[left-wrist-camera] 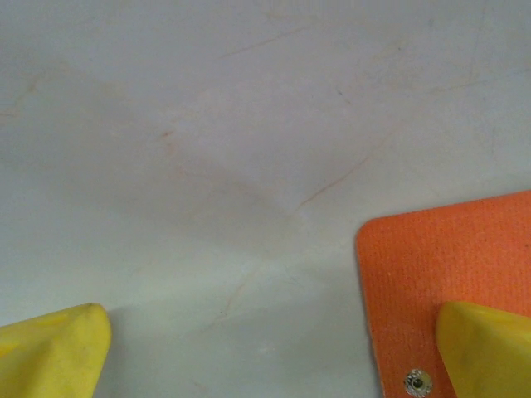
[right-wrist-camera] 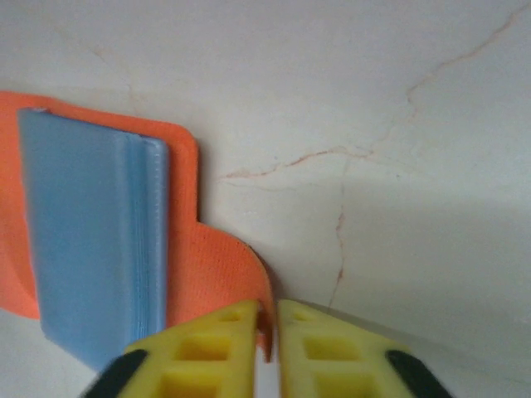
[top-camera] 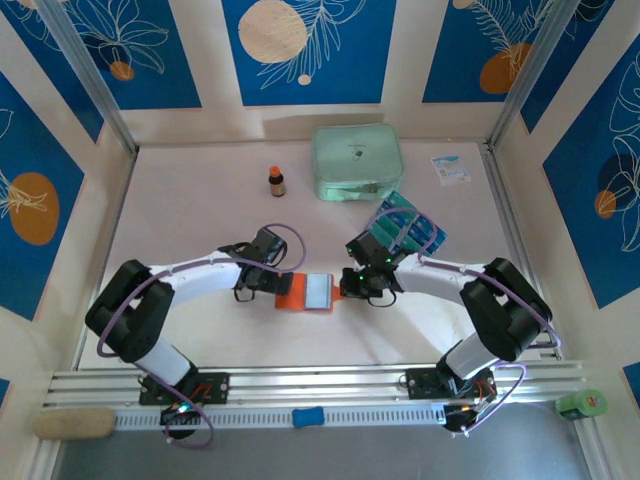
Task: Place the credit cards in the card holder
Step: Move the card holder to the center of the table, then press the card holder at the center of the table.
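Low over the table (top-camera: 200, 220), right gripper (right-wrist-camera: 267, 332) tight on card holder (right-wrist-camera: 211, 257), left gripper (left-wrist-camera: 270, 323) agape.

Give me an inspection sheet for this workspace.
Surface: pale table, faint reddish cracks and scratches.
Job's things: orange holder flat on the table, with a pale-blue stack on it, cards or sleeves unclear; teal cards fanned by the right arm.
Clutter: green case, brown bottle, white slip.
Grippers: left tool open, one finger over the holder's corner; right tool shut on the holder's flap.
Cables: purple loops on both arms.
Surroundings: blue leaf-print walls; rail at the near edge.
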Robot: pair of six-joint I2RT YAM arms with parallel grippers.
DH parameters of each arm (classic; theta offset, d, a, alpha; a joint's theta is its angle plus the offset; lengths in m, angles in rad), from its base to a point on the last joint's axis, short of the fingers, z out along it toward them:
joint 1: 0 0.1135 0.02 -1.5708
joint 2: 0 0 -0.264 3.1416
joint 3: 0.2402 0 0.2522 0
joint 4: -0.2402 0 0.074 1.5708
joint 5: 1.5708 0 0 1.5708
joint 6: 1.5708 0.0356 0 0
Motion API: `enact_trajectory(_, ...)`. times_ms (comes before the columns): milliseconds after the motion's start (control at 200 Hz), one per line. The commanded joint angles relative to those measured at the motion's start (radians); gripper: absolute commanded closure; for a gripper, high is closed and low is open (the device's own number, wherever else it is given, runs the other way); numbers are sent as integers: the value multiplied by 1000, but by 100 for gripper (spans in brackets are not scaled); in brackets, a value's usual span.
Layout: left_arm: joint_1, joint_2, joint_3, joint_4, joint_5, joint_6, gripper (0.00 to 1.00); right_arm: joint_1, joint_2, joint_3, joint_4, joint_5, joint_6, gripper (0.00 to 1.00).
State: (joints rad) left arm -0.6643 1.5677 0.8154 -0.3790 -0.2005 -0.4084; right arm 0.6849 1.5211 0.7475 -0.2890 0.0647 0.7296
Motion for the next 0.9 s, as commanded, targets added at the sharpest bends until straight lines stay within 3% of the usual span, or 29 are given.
enact_trajectory(0, -12, -6, 24, -37, -40, 27, 0, -12, -65, 5, -51, -28, 4, 78)
enact_trajectory(145, -15, -9, 31, -40, -34, 24, 0, -15, -138, 44, -82, -39, 10, 77)
enact_trajectory(365, -23, -17, 28, -39, -36, 16, 0, 9, -145, 119, -58, -81, 34, 86)
enact_trajectory(600, -25, -21, 22, -34, -40, 4, 0, 70, 1, 212, 11, -108, 64, 100)
enact_trajectory(895, -34, -58, 5, -39, -80, -33, 0, 102, 190, 256, 152, -176, 141, 100)
